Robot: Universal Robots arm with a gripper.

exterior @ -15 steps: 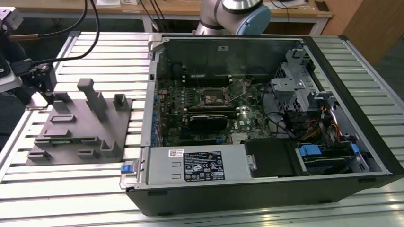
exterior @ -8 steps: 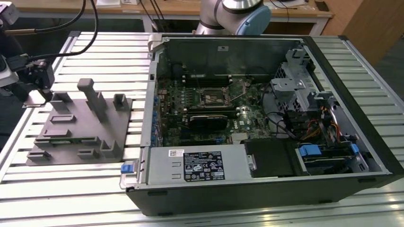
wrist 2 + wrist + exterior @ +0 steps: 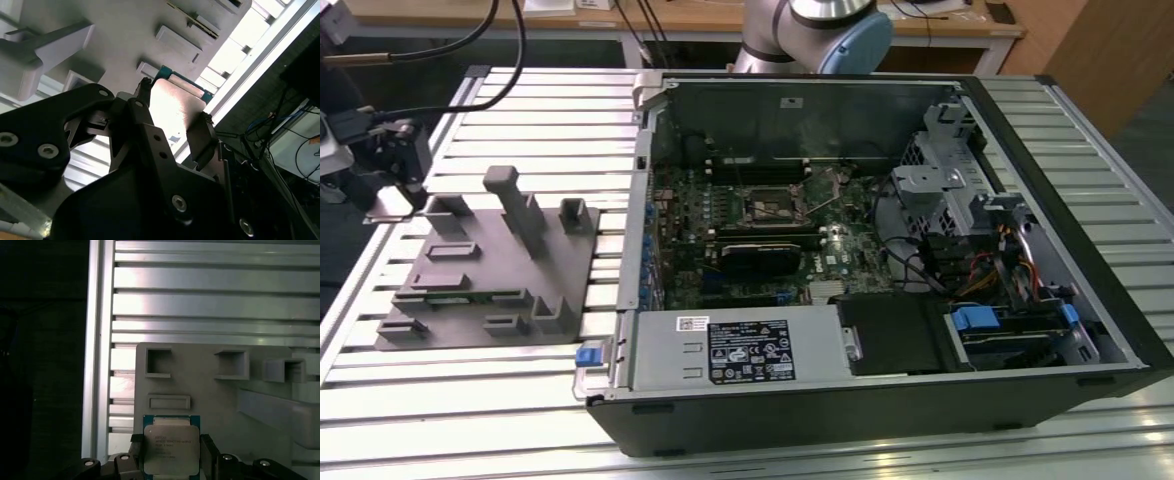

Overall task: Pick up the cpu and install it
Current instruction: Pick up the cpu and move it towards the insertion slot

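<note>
The cpu [image 3: 170,449], a small square chip with a silver-grey metal top on a green board, sits between my gripper's [image 3: 171,456] two black fingers [image 3: 138,454], which press on its opposite edges. In the second wrist view the cpu [image 3: 172,107] shines between the same fingers [image 3: 201,134]. The exterior view places my gripper [image 3: 387,192] at the far left of the table, holding the cpu [image 3: 387,206] just off the far left corner of the grey tray [image 3: 480,290]. The black socket frame [image 3: 767,208] lies in the middle of the motherboard, well to the exterior view's right.
An open computer case [image 3: 881,250] lies on the slatted aluminium table [image 3: 454,400], with its power supply [image 3: 734,345] at the front. Upright grey posts [image 3: 520,210] rise from the tray. Cables hang at the far left [image 3: 494,30]. The arm's base [image 3: 814,30] stands behind the case.
</note>
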